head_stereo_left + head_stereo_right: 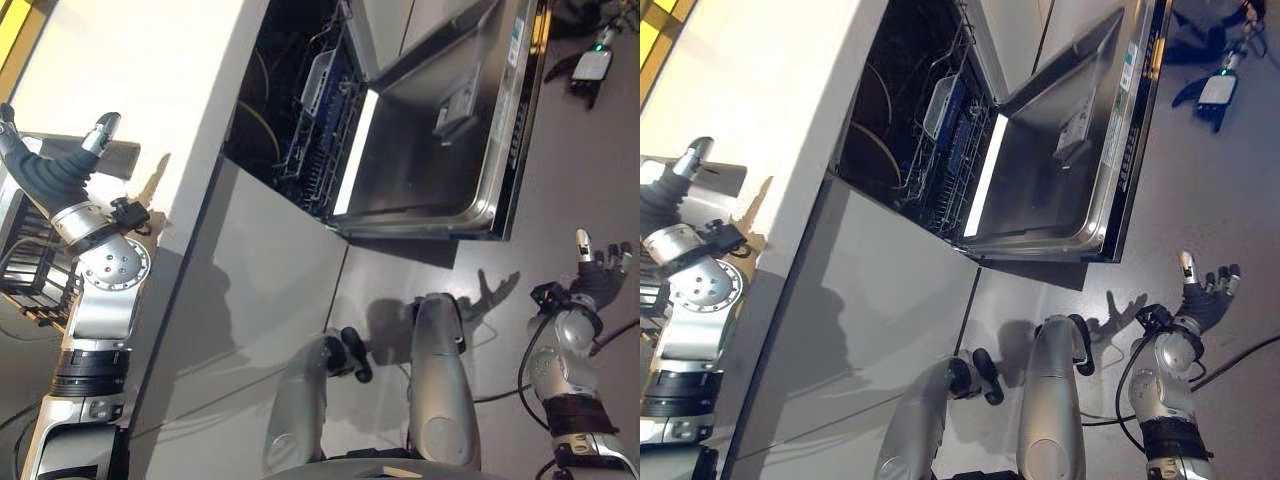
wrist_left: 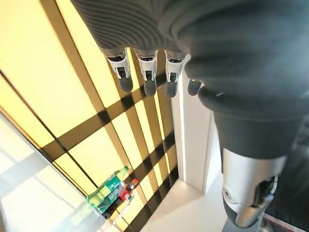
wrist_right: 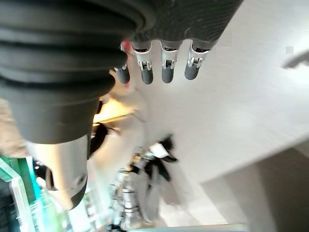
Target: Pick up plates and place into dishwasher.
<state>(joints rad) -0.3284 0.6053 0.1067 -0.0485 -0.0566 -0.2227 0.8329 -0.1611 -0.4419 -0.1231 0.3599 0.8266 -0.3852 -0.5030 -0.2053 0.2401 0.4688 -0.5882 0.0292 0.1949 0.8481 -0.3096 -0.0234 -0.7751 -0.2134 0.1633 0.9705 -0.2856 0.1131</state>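
Both my left hand (image 1: 45, 170) and right hand (image 1: 598, 275) are open, holding nothing; dishwasher (image 1: 420, 140) at one o'clock. I should find a plate first.

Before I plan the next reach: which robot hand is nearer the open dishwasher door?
Right, by a clear margin. The right robot hand hangs open over the floor just past the dishwasher door's outer edge. The left robot hand is open above the white counter, across the cabinet front.
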